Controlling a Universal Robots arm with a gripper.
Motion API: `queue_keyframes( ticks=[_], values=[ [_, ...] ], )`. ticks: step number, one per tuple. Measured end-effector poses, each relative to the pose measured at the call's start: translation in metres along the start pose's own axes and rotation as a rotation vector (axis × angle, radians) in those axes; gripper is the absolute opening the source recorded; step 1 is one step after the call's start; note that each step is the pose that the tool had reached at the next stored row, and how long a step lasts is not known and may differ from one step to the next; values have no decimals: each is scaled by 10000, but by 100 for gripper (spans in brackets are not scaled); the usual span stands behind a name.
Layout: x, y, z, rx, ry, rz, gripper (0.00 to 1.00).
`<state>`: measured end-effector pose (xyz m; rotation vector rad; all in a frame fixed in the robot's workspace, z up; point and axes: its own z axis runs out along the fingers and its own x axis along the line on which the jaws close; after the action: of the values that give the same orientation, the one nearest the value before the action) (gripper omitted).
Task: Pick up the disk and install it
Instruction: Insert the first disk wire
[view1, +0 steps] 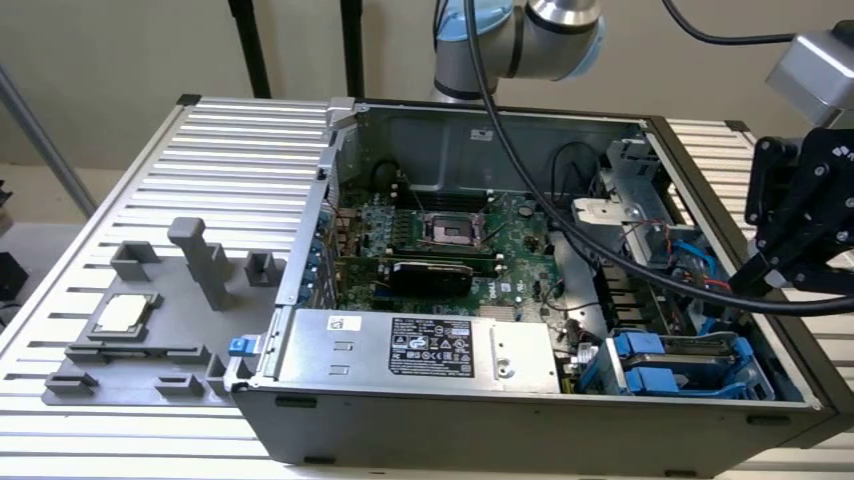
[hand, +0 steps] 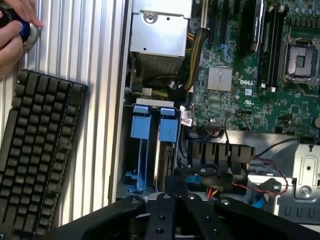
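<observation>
wrist view looks into the open computer case (hand: 121, 165), and the black claw (hand: 176, 186) hangs over the corner where the drives go. its two fingers are pressed shut with nothing between them, so it carries nothing. closest to its tip is the disk (hand: 168, 127), standing on its edge in the drive bay, clipped in a bright blue frame. a second blue frame (hand: 140, 122) stands just beside it, nearer the case wall. i think they stand on edge like books so each one can slide into its own slot, and the blue tabs give something to grab. i cannot tell for sure which of the two is the one for this job, or if it is pushed all the way in.

the green motherboard (hand: 260, 95) lies flat on the floor of the case, and the grey power supply (hand: 160, 35) sits along the same wall as the bay. outside the case, on the ribbed metal table (hand: 90, 50), a black keyboard (hand: 40, 155) lies near a person's hand (hand: 11, 47), which rests on a round knob (hand: 22, 30). i guess that hand is there to steer or stop the arm. in the exterior view a small square chip (view1: 120, 315) sits on a grey holder (view1: 147, 350), well apart from the case, likely so it does not slide.
</observation>
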<state>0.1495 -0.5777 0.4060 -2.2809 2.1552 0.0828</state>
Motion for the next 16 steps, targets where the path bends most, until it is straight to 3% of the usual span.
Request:
queue_keyframes(
  ticks=[6, 16],
  values=[
    [-37, -116, 103, -1, -2, -23, 11],
    [-106, -139, 287, -5, 2, -128, 11]
  ],
)
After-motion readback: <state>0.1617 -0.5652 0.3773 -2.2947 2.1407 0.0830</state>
